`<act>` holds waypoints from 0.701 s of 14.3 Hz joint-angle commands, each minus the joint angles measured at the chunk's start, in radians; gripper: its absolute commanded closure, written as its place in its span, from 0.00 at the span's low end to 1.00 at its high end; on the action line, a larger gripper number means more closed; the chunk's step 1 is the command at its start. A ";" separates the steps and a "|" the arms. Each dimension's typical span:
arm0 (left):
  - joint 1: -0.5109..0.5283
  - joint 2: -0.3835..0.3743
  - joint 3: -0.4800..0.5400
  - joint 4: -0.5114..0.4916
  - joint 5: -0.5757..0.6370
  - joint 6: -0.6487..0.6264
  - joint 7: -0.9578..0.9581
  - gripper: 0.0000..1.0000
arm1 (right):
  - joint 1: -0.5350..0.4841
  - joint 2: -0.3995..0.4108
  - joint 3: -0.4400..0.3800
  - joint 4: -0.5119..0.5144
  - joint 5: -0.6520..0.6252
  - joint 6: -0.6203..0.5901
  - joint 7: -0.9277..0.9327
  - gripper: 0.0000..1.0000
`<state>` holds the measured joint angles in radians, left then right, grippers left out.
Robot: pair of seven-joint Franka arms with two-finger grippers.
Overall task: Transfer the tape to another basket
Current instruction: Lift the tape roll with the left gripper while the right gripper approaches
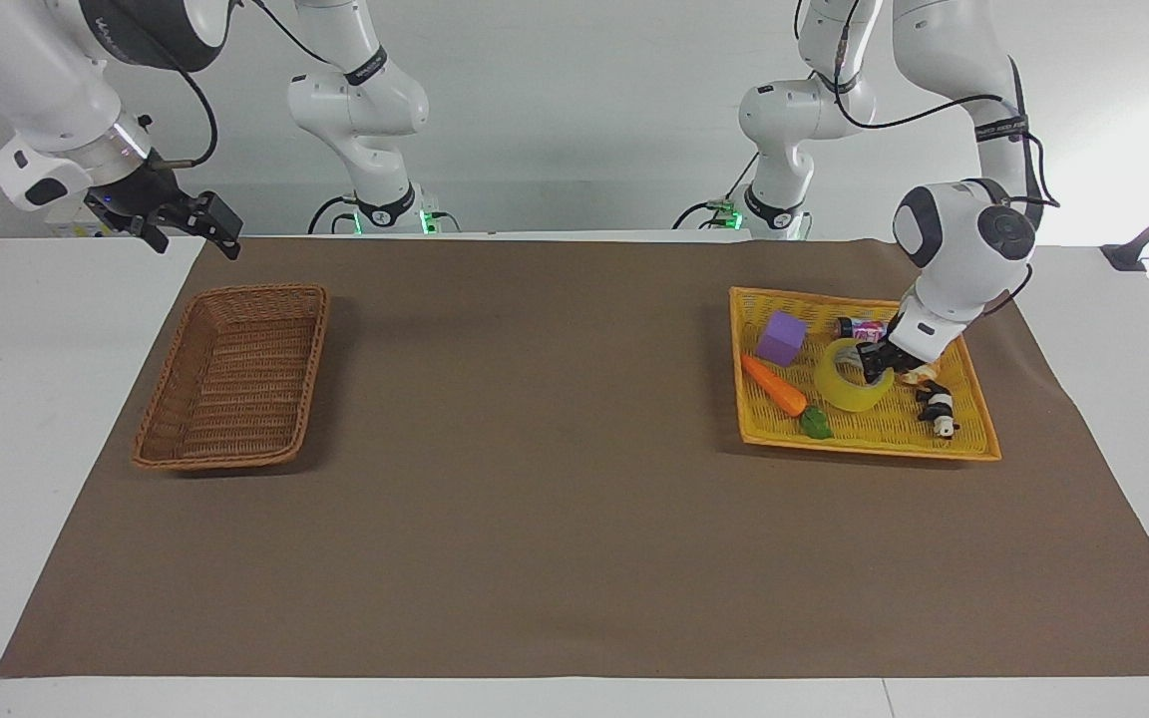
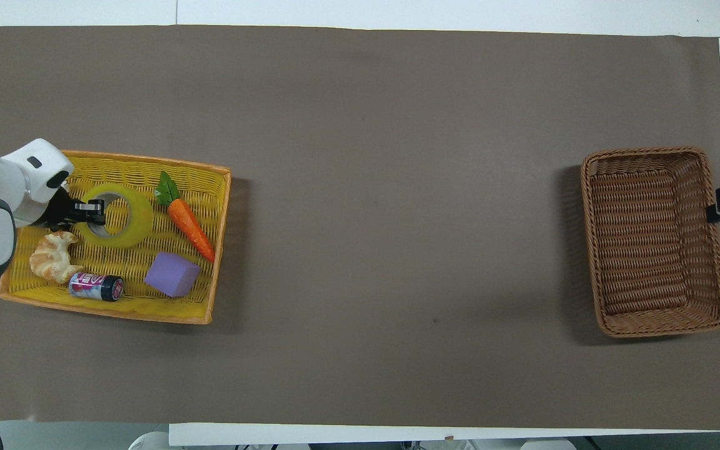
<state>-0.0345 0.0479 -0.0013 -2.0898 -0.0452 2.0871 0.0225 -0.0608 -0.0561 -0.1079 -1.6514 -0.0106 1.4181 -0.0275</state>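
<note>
Brown mat [image 1: 555,499] covers most of the white worktop [image 1: 26,399].

At the left arm's end, the yellow tray [image 1: 973,439] sits on the mat. Nearest the robots in the tray: small can [image 2: 96,287] lying on its side, purple block [image 2: 172,274] beside it, and a croissant [image 2: 52,262] toward the tray's outer end. Farther along, the tape [image 2: 127,215] is tilted up on edge, its rim raised off the tray floor. The left gripper [image 2: 90,210] is in the tray with its fingers shut on the tape, pinching the wall of the roll, one finger inside the core hole. The tape is above the tray, not clear of it, its lower edge looks close to the weave; cannot tell whether it touches. Toy carrot [image 2: 188,219] lies just beside the tape, toward the worktop's middle, its green leaves pointing to the tray's farther edge. A small black-and-white figure [image 1: 937,409] lies near the tray's farther corner at the outer end; hidden by the arm in the overhead view.

At the right arm's end, the basket [image 1: 235,374] rests on the mat, nothing in it. The right gripper [image 1: 200,221] waits in the air over the worktop's edge near the basket's outer long side, fingers spread wide, holding nothing.
</note>
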 commanded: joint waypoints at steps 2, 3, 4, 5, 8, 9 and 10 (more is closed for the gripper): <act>-0.050 0.096 0.009 0.258 -0.152 -0.130 -0.062 1.00 | -0.013 -0.007 0.010 0.001 -0.008 -0.005 -0.020 0.00; -0.086 0.099 0.009 0.261 -0.166 -0.109 -0.123 1.00 | -0.013 -0.007 0.010 0.001 -0.008 -0.005 -0.020 0.00; -0.134 0.108 0.009 0.258 -0.168 -0.063 -0.180 1.00 | -0.013 -0.007 0.011 0.001 -0.008 -0.005 -0.020 0.00; -0.172 0.110 0.007 0.248 -0.168 -0.014 -0.229 1.00 | -0.013 -0.008 0.010 -0.002 -0.008 -0.016 -0.019 0.00; -0.255 0.110 0.009 0.244 -0.258 0.025 -0.275 1.00 | -0.030 -0.017 0.004 -0.004 -0.006 -0.050 -0.047 0.00; -0.277 0.110 0.007 0.244 -0.280 0.034 -0.294 1.00 | -0.031 -0.021 0.004 -0.011 0.000 -0.047 -0.084 0.00; -0.301 0.110 0.007 0.244 -0.294 0.036 -0.312 1.00 | -0.045 -0.021 0.004 -0.019 0.044 -0.038 -0.124 0.00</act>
<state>-0.2987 0.1596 -0.0094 -1.8595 -0.3015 2.1124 -0.2597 -0.0762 -0.0598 -0.1122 -1.6517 -0.0040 1.3782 -0.0793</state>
